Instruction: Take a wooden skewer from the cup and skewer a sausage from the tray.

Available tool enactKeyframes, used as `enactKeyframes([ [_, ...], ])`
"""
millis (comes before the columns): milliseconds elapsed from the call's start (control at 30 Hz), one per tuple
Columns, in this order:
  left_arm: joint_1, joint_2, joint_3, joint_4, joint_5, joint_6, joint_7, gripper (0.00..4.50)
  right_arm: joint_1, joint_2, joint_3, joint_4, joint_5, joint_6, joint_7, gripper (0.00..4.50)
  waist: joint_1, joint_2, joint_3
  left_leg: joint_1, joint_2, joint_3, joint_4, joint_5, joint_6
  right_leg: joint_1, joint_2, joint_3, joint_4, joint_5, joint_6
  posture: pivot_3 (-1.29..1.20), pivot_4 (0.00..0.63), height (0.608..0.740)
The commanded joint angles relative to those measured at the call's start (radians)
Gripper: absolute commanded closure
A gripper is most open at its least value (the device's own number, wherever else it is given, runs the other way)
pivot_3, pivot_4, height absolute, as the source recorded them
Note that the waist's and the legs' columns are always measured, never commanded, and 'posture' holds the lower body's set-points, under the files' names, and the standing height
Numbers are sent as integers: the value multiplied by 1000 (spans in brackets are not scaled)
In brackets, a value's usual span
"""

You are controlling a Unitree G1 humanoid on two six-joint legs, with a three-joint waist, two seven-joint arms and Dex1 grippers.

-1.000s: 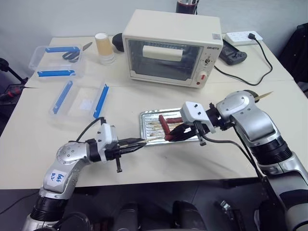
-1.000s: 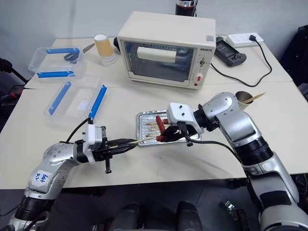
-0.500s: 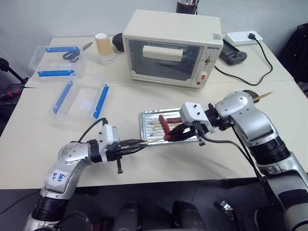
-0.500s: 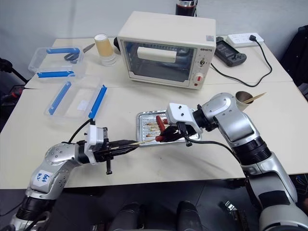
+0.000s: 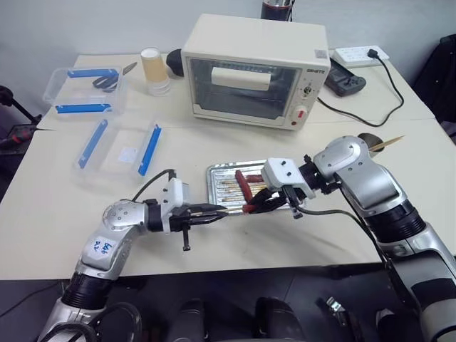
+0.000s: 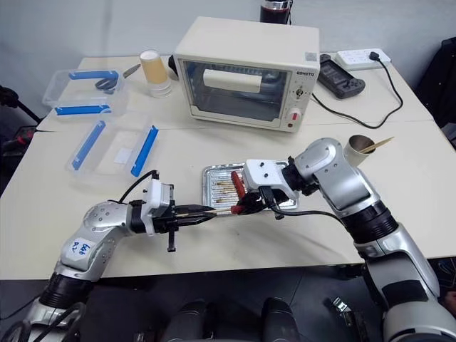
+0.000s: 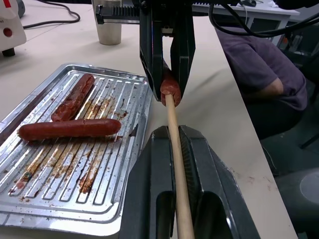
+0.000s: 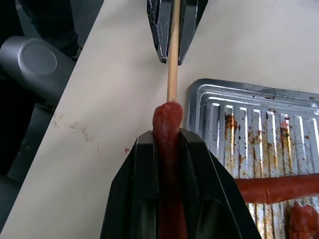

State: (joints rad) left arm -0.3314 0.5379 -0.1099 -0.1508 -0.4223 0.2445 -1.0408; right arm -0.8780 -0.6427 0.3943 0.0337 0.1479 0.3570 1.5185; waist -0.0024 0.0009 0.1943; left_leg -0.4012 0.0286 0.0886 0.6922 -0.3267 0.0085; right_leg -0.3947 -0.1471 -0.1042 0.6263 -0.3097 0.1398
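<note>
The left gripper (image 7: 174,149), two black fingers clamped tight, holds the thin, pale wooden skewer (image 7: 175,164) level, its tip inside the end of the glossy reddish-brown sausage (image 8: 168,149). The right gripper (image 8: 168,144) pinches that sausage just beside the shiny ridged metal tray (image 7: 107,199), grease-streaked, where two more sausages (image 7: 70,128) lie. The grey-beige paper cup (image 6: 360,148) stands well apart, by the right arm.

Small dark brand word on the toaster oven (image 5: 254,70), top right of its front, too small to read. Blue handwritten marks on a white sticker (image 5: 102,246), illegible.
</note>
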Motion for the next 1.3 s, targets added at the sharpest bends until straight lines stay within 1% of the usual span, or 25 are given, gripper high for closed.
enactKeyframes([
  [33,-35,-36,-62,-20,7,-4,-29,4500,-37,38,7,-26,18,-17,10,4136,0,0,0,0,0,0,0,0,0,0,0,0,0,0,0,0,150,740],
  [167,-66,-74,-94,-5,15,3,-35,4500,-45,56,12,-30,20,-9,11,4136,2,0,0,0,0,0,0,0,0,0,0,0,0,0,0,0,150,740],
  [333,-80,-100,-105,1,27,15,-46,4500,-46,64,8,-32,22,-5,17,4136,0,0,0,0,0,0,0,0,0,0,0,0,0,0,0,0,150,740],
  [467,-83,-109,-97,2,31,19,-46,4500,-39,57,2,-38,28,19,19,4136,1,0,0,0,0,0,0,0,0,0,0,0,0,0,0,0,150,740],
  [567,-72,-95,-72,4,34,16,-45,4500,-26,36,-18,-38,28,47,5,4136,1,0,0,0,0,0,1,0,0,0,0,0,0,0,0,0,150,740],
  [700,-45,-59,-15,6,26,16,-41,4500,-1,-18,-57,-13,24,37,-1,3038,0,0,0,0,0,0,1,0,0,0,0,0,0,0,0,0,150,740],
  [867,4,3,54,1,15,6,-39,4500,36,-110,-103,17,36,-33,27,1372,2,0,0,-1,0,-1,1,0,0,0,0,0,0,0,0,0,150,740],
  [967,58,49,120,-11,-9,2,-45,4500,75,-176,-154,-2,90,-21,68,351,1,0,0,-1,0,-1,1,0,0,0,0,0,0,0,0,0,150,740],
  [1000,75,57,137,-18,-19,0,-46,4500,89,-186,-170,-13,113,-9,71,76,1,0,0,-1,0,-1,0,0,0,0,0,0,0,0,0,0,150,740],
  [1100,161,59,245,-63,-96,-6,-28,4500,185,-191,-292,-81,274,84,41,27,0,0,0,-1,1,-1,0,0,0,0,0,0,0,0,0,0,150,740],
  [1200,247,30,372,-113,-143,-17,62,4500,326,-183,-417,-171,401,142,-25,27,2,0,0,-1,1,-2,0,0,0,0,0,-1,-1,0,0,0,150,740],
  [1233,289,7,443,-140,-181,-8,118,4500,395,-147,-489,-209,452,142,-83,27,3,0,0,0,1,-2,0,0,0,1,-1,-1,0,0,0,0,150,740],
  [1300,351,-37,544,-190,-257,19,208,4500,488,-68,-590,-259,480,55,-177,27,5,-3,-2,0,2,-4,0,0,0,2,-1,-2,-1,0,0,0,150,740],
])
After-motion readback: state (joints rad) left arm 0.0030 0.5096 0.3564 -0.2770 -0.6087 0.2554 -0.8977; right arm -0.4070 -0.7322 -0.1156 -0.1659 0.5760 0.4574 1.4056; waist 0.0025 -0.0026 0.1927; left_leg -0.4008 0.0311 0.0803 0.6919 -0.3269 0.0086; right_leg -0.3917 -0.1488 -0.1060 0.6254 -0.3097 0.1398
